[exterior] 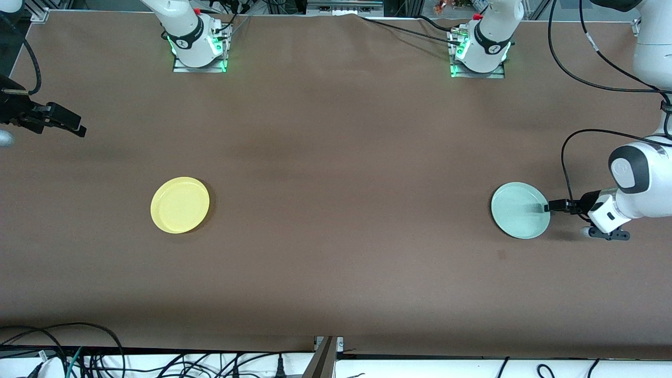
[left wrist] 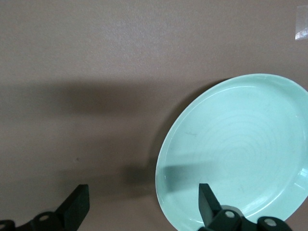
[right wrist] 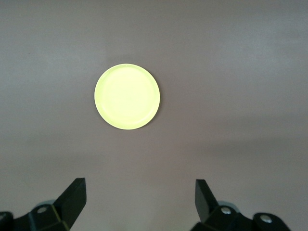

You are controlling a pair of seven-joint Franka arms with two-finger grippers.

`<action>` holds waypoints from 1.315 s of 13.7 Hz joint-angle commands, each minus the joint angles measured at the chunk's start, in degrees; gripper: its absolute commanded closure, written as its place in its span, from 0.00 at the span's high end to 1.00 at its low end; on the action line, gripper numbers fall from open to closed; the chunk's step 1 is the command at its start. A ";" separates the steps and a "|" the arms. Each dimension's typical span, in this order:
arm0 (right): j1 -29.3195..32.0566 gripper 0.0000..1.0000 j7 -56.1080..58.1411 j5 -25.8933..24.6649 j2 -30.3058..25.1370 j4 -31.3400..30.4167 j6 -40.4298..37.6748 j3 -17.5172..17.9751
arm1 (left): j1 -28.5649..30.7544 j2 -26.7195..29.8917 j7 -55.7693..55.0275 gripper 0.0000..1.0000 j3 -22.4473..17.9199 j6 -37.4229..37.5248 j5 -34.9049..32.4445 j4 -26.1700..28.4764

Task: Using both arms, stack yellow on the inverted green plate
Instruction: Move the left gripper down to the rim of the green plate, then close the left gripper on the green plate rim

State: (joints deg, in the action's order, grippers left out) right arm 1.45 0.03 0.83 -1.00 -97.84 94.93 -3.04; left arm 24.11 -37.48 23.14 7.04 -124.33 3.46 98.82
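Brown table, two plates lying on it

I see the table (exterior: 336, 157) covered in a plain brown mat, and two small round plates rest directly on it, well apart. The yellow plate (exterior: 180, 205) lies toward the right arm's end, rim up. The green plate (exterior: 520, 210) lies toward the left arm's end, about as near to the front camera, also hollow side up, with faint concentric rings showing inside it.
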 commanded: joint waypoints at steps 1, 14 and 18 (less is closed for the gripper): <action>0.66 1.00 -0.55 -0.31 -0.06 0.99 -1.15 1.02 | 0.50 0.39 2.26 1.00 0.61 -1.97 2.08 1.64; 0.66 1.00 -0.55 -0.13 -0.06 0.99 -1.24 1.02 | 0.50 0.21 4.90 1.00 0.78 -3.73 1.99 3.40; 0.66 1.00 -0.55 -0.13 0.03 0.99 -1.15 1.28 | 0.42 0.21 4.90 0.43 0.78 -3.73 1.99 3.75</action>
State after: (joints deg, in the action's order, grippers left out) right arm 1.44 0.02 0.84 -1.00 -97.83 94.92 -2.72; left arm 24.11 -37.48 25.47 7.49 -127.11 3.46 101.84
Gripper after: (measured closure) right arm 0.000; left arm 0.291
